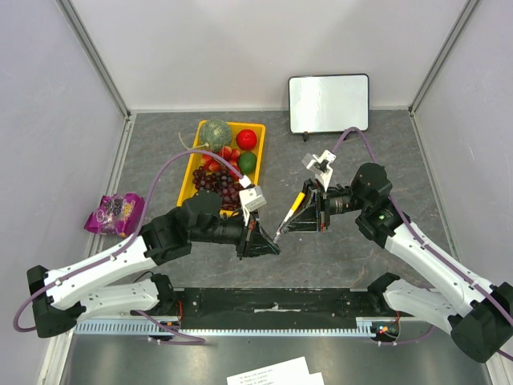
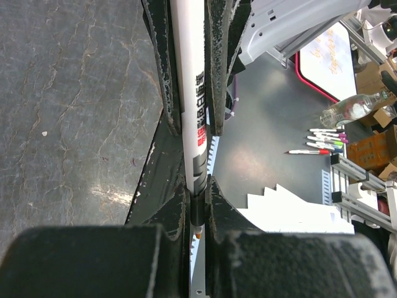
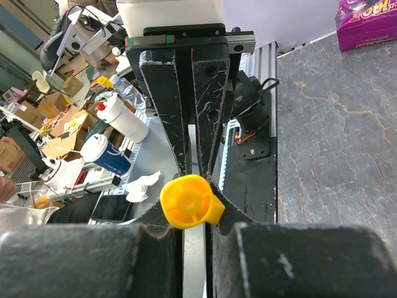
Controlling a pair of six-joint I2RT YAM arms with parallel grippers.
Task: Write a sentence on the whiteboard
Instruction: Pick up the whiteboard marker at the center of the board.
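The whiteboard stands upright at the back right, and its white face is blank; the sentence is not on it. My two grippers meet tip to tip at the table's middle, well in front of the board. My left gripper is shut on a white marker near its dark tip end, and the orange tip shows bare between my fingers. My right gripper is shut on the marker's other end, where an orange-yellow cap sits between its fingers. That cap also shows in the top view.
A yellow tray of fruit, with grapes, a melon and a red fruit, lies left of centre at the back. A purple snack packet lies at the far left. Printed paper sheets lie beyond the near edge. Walls close in the back and both sides.
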